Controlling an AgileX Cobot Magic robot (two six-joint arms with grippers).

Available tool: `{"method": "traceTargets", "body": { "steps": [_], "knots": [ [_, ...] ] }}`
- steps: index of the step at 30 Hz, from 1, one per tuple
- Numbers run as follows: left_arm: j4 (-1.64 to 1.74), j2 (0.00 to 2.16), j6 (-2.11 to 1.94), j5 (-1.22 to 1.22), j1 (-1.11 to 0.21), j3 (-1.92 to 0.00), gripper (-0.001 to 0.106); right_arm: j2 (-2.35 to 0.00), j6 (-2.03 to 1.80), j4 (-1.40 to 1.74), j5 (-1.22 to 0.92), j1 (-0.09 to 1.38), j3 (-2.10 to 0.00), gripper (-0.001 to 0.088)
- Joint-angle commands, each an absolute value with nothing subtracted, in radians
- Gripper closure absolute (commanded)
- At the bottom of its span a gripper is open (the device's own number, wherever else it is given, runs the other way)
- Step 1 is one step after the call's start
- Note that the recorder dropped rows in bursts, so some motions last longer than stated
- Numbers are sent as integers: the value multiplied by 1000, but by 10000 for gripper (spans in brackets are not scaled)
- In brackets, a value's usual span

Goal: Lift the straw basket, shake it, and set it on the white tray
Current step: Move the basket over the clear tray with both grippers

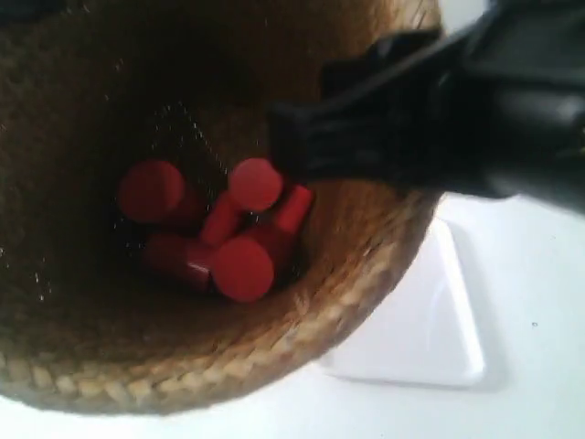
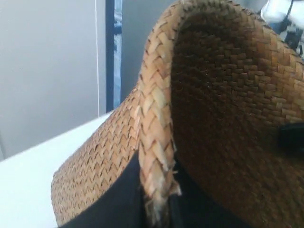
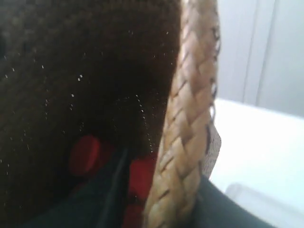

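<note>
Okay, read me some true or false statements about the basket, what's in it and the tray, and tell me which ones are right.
1. The straw basket holds several red cylinders. True.
2. The white tray lies inside the basket. False: it lies outside, partly hidden by the basket's rim.
3. The left gripper has a finger on each side of the basket's rim. True.
4. The right gripper is clear of the basket. False: it straddles the rim too.

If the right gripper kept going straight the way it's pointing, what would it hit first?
The right gripper grips the basket by its rim; going on, its inner finger would likely meet the red cylinders first, though depth is unclear.
</note>
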State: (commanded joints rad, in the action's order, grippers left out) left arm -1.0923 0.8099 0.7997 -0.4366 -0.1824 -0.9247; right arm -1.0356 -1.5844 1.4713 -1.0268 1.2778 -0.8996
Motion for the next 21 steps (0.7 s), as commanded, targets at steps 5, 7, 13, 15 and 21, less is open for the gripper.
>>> {"method": "traceTargets", "body": {
  "steps": [5,7,13,15,21],
  "knots": [
    [-1036,746,797,-483,-182,-1004,1053,-992,-1428,1324,-966,1387,-987,868],
    [-1039,828,697,-459,-182,-919,1053,-1106,-1583,1457,-1077,1294,-899,868],
    [-986,787,730,-448,-182,-925,1053,-1051,-1587,1471,-1070,1348,-938,868],
    [-990,820,632,-559,-182,-935,1053,-1071,-1455,1255,-1062,1291,-981,868],
    [-867,737,636,-471,-182,-978,1053,-932,-1482,1384,-984,1383,-976,868]
  ]
}}
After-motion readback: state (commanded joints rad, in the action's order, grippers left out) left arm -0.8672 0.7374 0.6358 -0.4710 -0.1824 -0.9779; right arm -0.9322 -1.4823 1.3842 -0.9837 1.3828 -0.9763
